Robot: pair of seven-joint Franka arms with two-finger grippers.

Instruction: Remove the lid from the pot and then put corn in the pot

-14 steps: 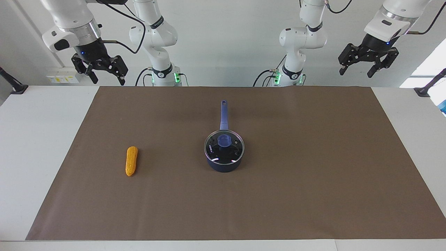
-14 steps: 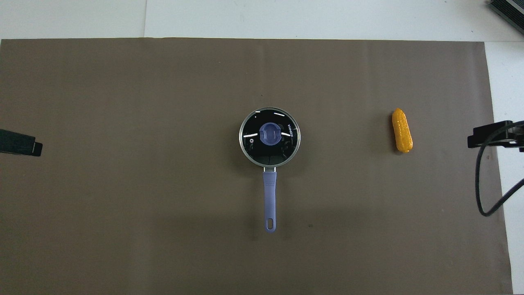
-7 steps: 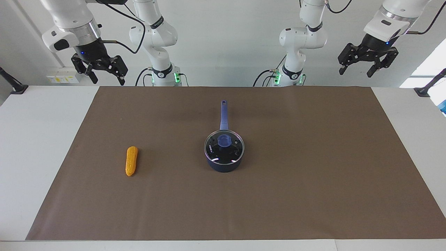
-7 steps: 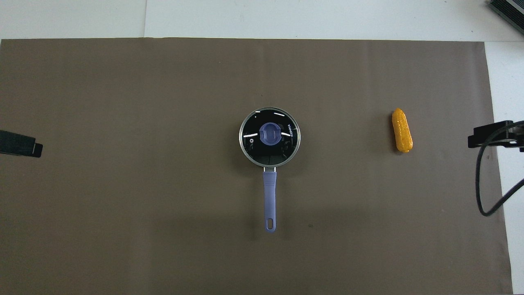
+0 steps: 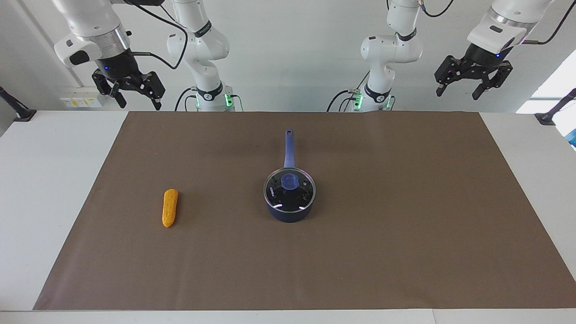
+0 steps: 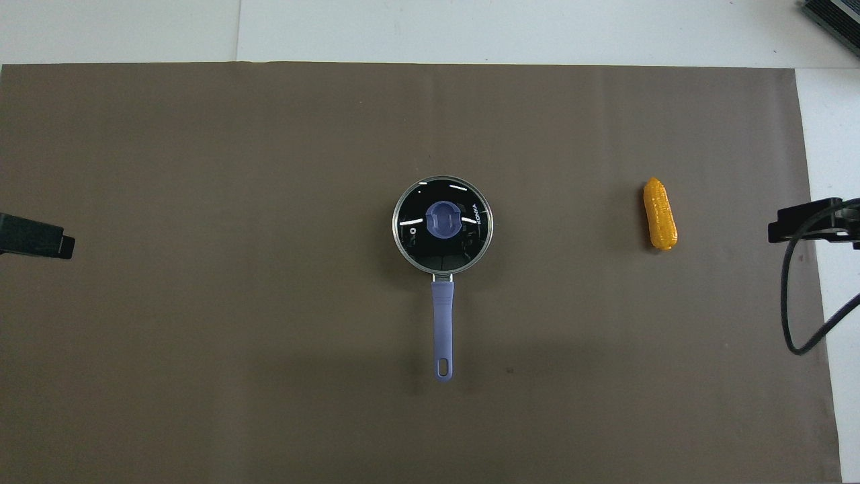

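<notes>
On the mat: lid (image 5: 289, 186) on pot (image 5: 288, 212), corn (image 5: 169, 207) apart
My hands: left hand (image 5: 459, 90), right hand (image 5: 138, 101) spread, raised, empty

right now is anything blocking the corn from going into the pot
Yes: the lid sits closed on the pot, covering its opening. Between the corn and the pot the brown mat lies bare, and neither tool holds anything.
</notes>
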